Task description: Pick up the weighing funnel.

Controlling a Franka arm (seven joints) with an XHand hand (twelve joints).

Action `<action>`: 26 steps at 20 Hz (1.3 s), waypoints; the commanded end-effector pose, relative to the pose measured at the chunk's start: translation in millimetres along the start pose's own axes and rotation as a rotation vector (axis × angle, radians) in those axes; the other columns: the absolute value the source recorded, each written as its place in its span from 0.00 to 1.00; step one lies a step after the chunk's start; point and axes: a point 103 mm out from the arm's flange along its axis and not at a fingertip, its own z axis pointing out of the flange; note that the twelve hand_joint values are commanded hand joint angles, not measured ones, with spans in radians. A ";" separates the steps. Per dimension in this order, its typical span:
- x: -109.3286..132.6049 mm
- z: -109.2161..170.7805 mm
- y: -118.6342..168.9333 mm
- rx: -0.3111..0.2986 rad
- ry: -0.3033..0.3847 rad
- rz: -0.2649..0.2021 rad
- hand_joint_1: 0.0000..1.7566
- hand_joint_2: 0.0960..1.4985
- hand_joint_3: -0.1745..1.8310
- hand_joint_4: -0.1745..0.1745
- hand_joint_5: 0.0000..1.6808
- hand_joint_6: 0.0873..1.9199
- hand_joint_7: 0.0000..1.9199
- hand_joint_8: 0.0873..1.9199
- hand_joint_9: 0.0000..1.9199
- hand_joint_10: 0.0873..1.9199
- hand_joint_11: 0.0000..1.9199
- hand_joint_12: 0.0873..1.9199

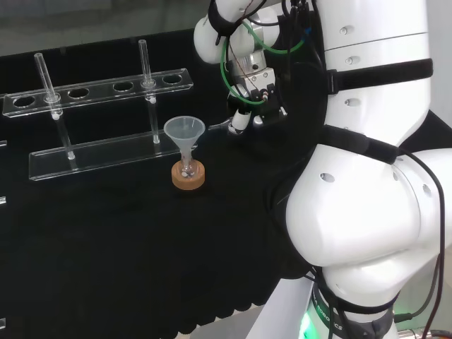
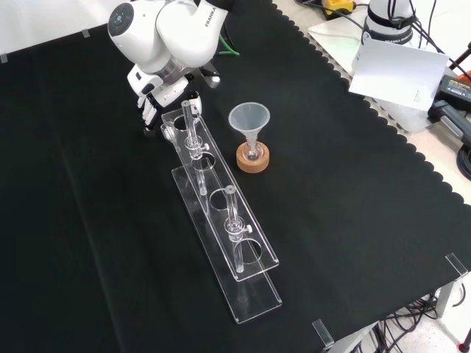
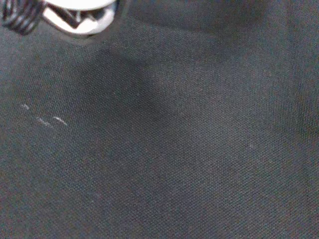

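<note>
A small clear piece, seemingly the weighing funnel, lies on the black cloth between the big funnel's rim and the hand in the head view. In the front view this weighing funnel sits by the rack's far end. The hand hangs low just right of it in the head view, fingers relaxed and pointing down, one white fingertip at or close to the piece's end. From the front, the hand is above and left of the piece. The wrist view gives close cloth under a blurred white part of the hand.
The big funnel stands in a small flask on a cork ring. A clear tube rack holds two glass tubes. White paper lies beyond the cloth's scalloped edge.
</note>
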 end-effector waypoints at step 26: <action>6.6 5.3 11.9 0.046 -0.011 0.024 0.51 0.36 0.40 0.60 0.49 0.38 0.26 0.33 0.42 0.24 0.26 0.66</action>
